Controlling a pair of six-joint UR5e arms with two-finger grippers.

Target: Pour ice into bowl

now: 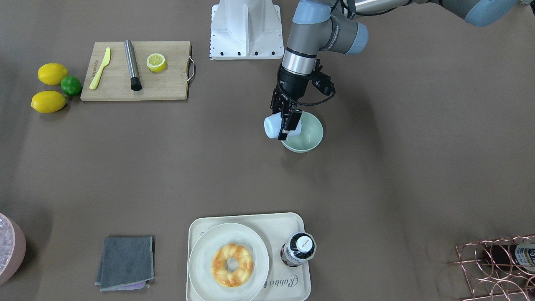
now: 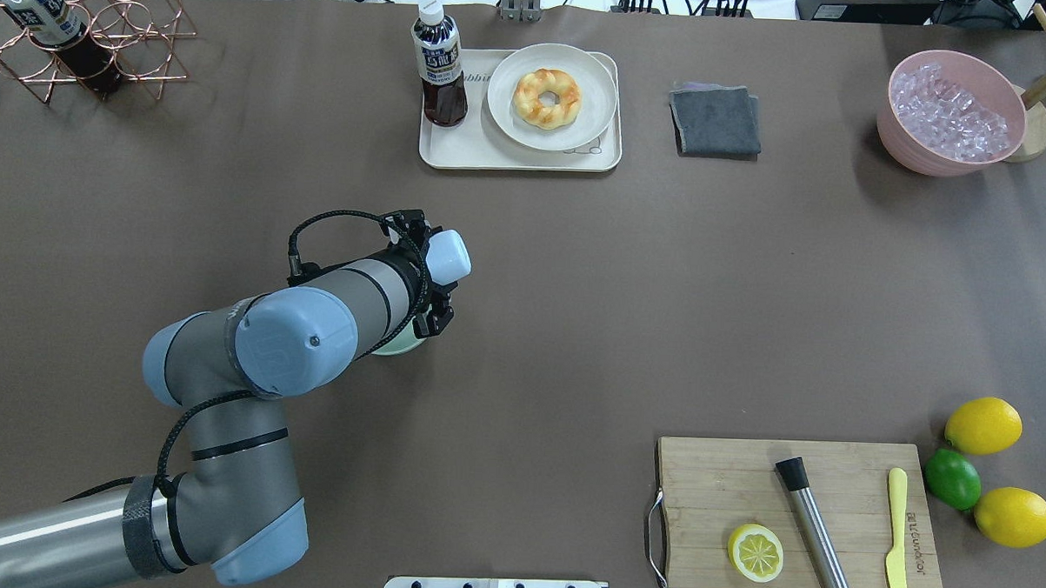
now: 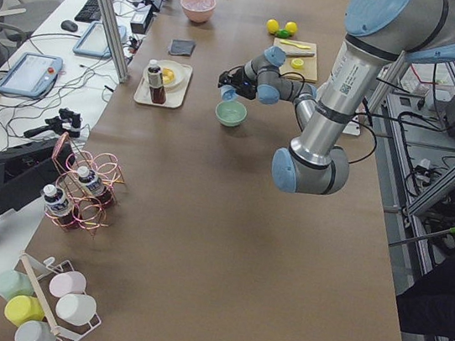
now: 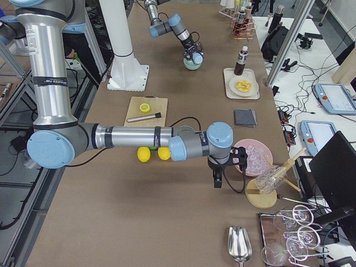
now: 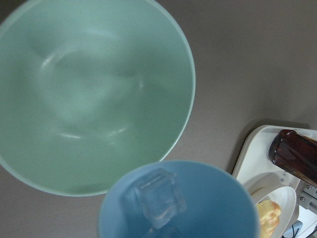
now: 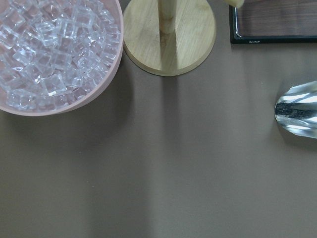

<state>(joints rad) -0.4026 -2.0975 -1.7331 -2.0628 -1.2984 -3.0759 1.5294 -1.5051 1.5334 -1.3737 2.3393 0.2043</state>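
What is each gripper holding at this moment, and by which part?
The left gripper grips the light blue cup by its side wall near the mouth, tipped over the bowl, ice inside. The right gripper: it holds nothing.

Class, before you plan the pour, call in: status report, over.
Left gripper shut on light blue cup, tipped over mint-green bowl. Ice cube in cup, none in bowl. Right gripper by pink tub, open, empty. Nothing blocking pour.

Bowl (image 5: pixel 94 94) plain pale mint-green; cup (image 5: pixel 218 208) light blue; ice (image 5: pixel 158 198) clear, glassy; surface (image 1: pixel 167 167) uniform grey-brown.
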